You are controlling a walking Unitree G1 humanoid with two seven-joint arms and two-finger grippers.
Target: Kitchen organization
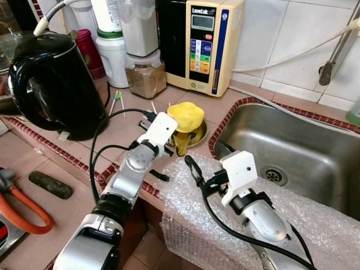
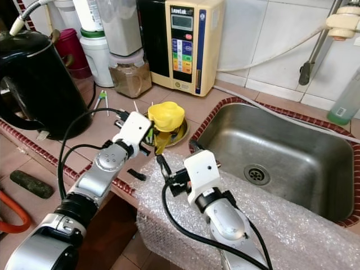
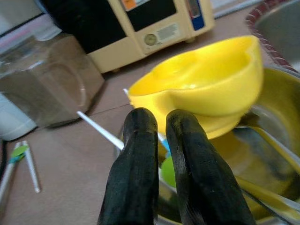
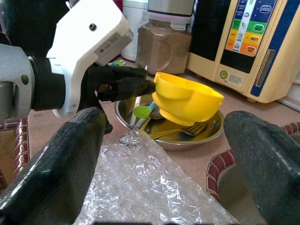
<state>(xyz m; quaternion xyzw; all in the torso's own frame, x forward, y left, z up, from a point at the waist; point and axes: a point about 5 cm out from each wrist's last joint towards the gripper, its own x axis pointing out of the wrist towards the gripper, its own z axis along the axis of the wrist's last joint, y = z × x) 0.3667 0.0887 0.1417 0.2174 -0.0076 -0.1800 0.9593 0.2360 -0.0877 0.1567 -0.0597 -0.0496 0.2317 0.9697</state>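
- One yellow plastic bowl [image 1: 186,117] sits mouth-up and tilted in a shallow round steel dish [image 4: 213,132] on the tan counter [image 1: 135,121], just beside the steel sink [image 1: 304,149]; its pinched spout end faces my left gripper, and its long axis runs from that spout toward the sink.
- Two fingers of my left gripper [image 3: 158,123] are pressed nearly together, with a thin slit between them; their tips reach the bowl's rim at the spout. In the right wrist view they appear to pinch that rim, but whether they truly grip it I cannot tell.
- My right gripper [image 1: 194,169] hovers wide open over a sheet of clear bubble wrap [image 1: 304,225] draped over the counter's front edge, holding nothing; its fingers [image 4: 56,164] point toward the bowl.
- Inside the dish, under the bowl, lie a pair of white chopsticks with a green joint [image 4: 142,111] and a metal fork [image 4: 187,130]; the bowl and my left fingers hide most of them.
- Behind the dish stand a cream water ioniser with coloured buttons [image 1: 209,42] and a clear jar of brown powder [image 1: 146,76]; a black electric kettle [image 1: 53,84] stands to the left, its lower edge partly hidden by my cable.
- The dish's near rim is cut off by my left wrist in the head views.
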